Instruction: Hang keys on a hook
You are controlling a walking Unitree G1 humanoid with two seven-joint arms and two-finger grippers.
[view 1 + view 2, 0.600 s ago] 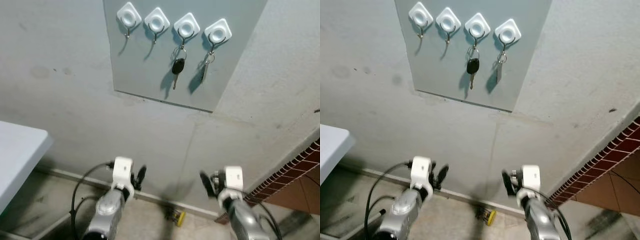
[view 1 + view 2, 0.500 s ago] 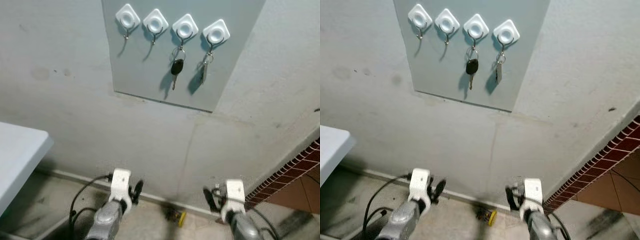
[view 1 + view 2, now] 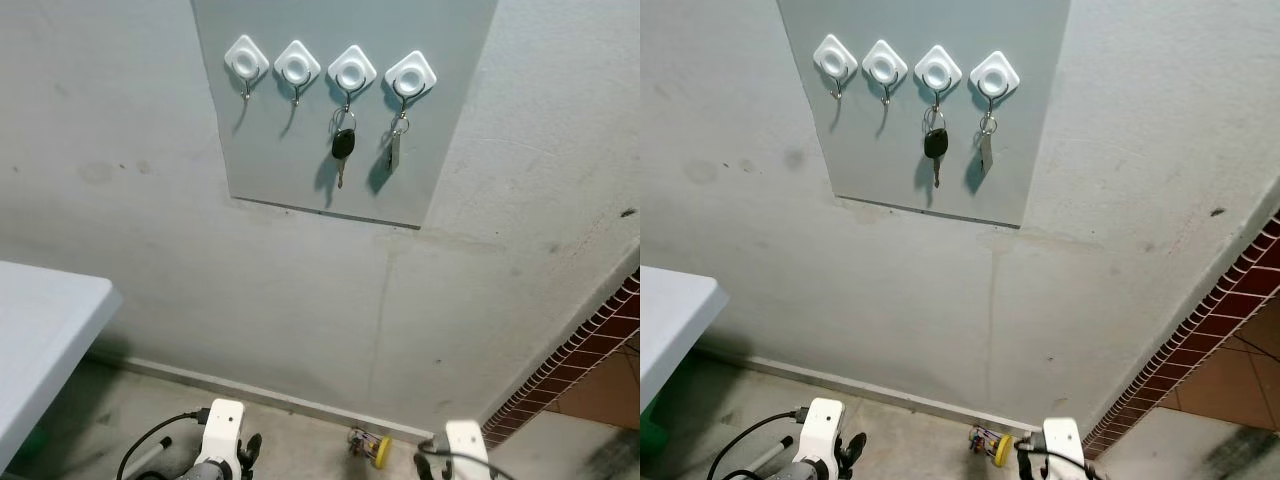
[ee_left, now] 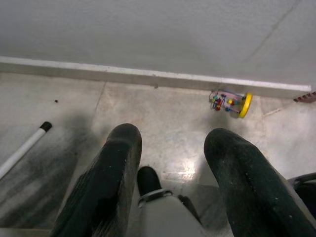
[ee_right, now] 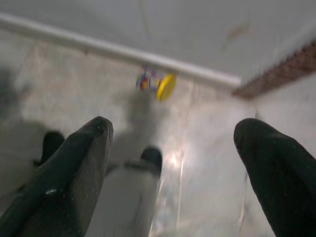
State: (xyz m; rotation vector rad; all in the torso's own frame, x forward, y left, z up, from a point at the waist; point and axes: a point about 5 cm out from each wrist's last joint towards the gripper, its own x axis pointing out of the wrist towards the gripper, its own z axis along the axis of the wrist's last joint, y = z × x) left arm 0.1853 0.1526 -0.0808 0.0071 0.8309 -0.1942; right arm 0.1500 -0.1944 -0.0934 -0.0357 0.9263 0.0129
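Note:
A grey panel (image 3: 300, 140) on the wall carries a row of white diamond-shaped hooks. A black-headed key (image 3: 342, 146) hangs from the third hook (image 3: 351, 70). A silver key (image 3: 393, 150) hangs from the rightmost hook (image 3: 410, 75). The two left hooks (image 3: 246, 58) hold nothing. Both arms are low at the bottom edge of the eye views. My left gripper (image 4: 170, 143) is open over the floor with nothing between its fingers. My right gripper (image 5: 173, 133) is open too, wide apart and holding nothing.
A small yellow and multicoloured toy (image 3: 371, 447) lies on the floor by the baseboard. A white table corner (image 3: 40, 340) juts in at the left. Red brick tiling (image 3: 590, 350) runs along the right. A white rod (image 4: 22, 148) lies on the floor.
Both arms have dropped lower, toward the bottom edge of the eye views. The head camera has shifted, so the panel and keys sit slightly further left.

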